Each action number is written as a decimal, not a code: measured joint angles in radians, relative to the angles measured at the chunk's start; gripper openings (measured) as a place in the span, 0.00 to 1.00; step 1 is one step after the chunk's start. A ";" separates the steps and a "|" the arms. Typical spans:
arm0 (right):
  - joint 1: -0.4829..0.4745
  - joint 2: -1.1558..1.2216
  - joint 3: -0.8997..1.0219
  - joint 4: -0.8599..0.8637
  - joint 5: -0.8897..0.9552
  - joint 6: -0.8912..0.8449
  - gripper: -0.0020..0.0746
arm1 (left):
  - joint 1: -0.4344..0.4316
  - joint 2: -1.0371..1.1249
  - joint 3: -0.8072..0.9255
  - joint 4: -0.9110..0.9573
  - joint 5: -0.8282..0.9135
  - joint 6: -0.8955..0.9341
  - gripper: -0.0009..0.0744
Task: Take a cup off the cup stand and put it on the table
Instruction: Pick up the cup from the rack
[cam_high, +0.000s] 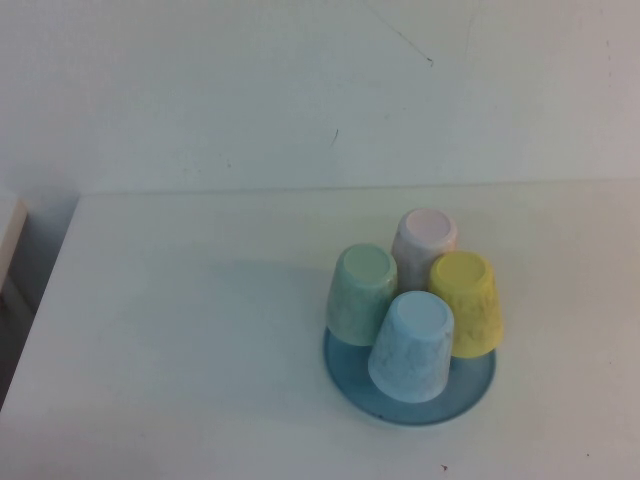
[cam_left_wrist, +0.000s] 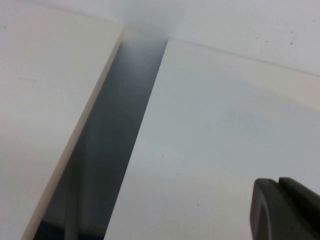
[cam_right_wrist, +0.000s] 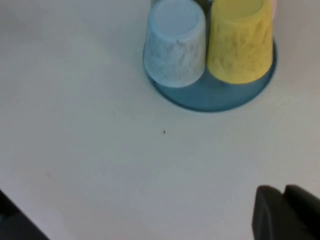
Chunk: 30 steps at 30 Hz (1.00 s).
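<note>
Lt blue cup (cam_high: 412, 345): upside down, tapered, speckled, nearest the camera of the group. Using it as landmark.

Mint green cup (cam_high: 360, 290): also inverted, just behind lt blue cup and to its left, the two look to be touching.

Pale pink cup (cam_high: 424, 245): inverted, behind lt blue cup, farthest back in the cluster, partly hidden by its neighbours.

White wall (cam_high: 300, 90): well behind lt blue cup, w/ a few small dark marks and a thin scratch up top.

Second pale surface (cam_left_wrist: 45, 110): far to left of lt blue cup, parted by a dark gap (cam_left_wrist: 110, 145).
</note>
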 joint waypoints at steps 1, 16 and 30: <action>0.023 0.049 -0.027 -0.012 0.014 0.017 0.06 | 0.000 0.000 0.000 0.000 0.000 0.000 0.01; 0.553 0.492 -0.275 -0.303 0.013 0.287 0.06 | 0.000 0.000 0.000 0.000 0.000 0.000 0.01; 0.581 0.574 -0.347 -0.394 -0.060 0.214 0.58 | 0.000 0.000 0.000 0.000 0.000 0.000 0.01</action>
